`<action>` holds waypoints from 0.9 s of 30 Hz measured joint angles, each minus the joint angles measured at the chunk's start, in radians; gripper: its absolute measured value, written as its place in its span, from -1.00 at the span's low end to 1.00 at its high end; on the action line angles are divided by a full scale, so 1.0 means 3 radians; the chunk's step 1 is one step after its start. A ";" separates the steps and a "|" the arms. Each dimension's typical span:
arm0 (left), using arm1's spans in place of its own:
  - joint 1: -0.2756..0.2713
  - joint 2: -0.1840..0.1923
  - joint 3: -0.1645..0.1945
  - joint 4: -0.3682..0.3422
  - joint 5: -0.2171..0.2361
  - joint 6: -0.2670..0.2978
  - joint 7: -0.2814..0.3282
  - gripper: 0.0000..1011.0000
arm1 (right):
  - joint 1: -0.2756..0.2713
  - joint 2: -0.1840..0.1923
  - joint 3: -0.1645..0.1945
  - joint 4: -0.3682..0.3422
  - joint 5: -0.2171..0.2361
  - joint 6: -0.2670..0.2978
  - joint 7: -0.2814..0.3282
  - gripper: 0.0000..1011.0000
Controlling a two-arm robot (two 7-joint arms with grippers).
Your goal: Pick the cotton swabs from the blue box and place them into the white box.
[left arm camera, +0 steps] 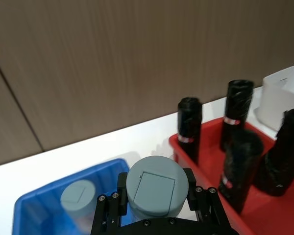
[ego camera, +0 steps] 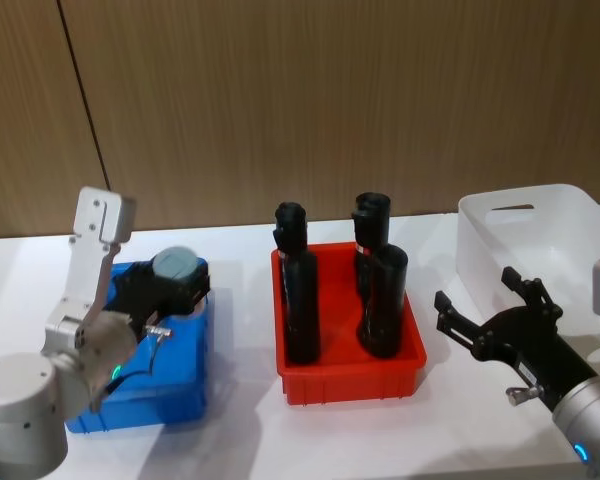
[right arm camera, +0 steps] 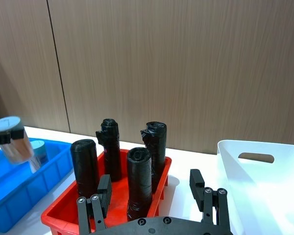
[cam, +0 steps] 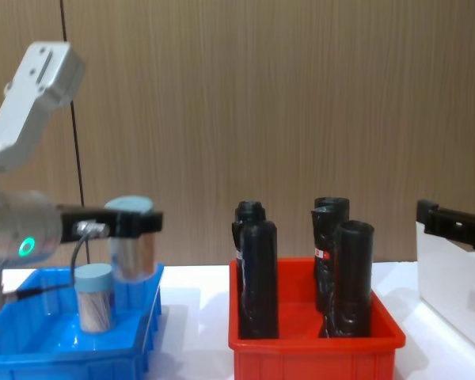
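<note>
One clear pale-blue-capped tub of cotton swabs [cam: 134, 255] hung pinched in my left gripper [cam: 131, 223] above the shallow bright blue plastic box [cam: 32, 350]; another tub [cam: 94, 305] sat inside. The white translucent plastic box [right arm camera: 264, 196] looked empty; my right gripper [ego camera: 480, 300], spread, hovered beside it.

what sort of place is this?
Probably a lab test bench: white table by a wood-panel wall, blue box, red bin, white box; left gripper holds a swab tub over the blue box, right gripper open near the white one.
</note>
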 joint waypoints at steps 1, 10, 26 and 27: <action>-0.0020 -0.0006 0.0000 -0.0022 0.0002 0.0018 -0.0060 0.33 | 0.0000 0.0000 0.0000 0.0000 0.0000 0.0000 0.0000 0.98; -0.0183 -0.0060 0.0017 -0.0084 0.0039 0.0153 -0.0419 0.33 | 0.0000 0.0000 0.0000 0.0000 0.0000 0.0000 0.0000 0.98; -0.0667 -0.0278 0.0103 0.0099 0.0104 0.0422 -0.1185 0.33 | 0.0000 0.0000 0.0000 0.0000 0.0000 0.0000 0.0000 0.98; -0.0688 -0.0291 0.0107 0.0119 0.0096 0.0427 -0.1219 0.33 | 0.0000 0.0000 0.0000 0.0000 0.0000 0.0000 0.0000 0.98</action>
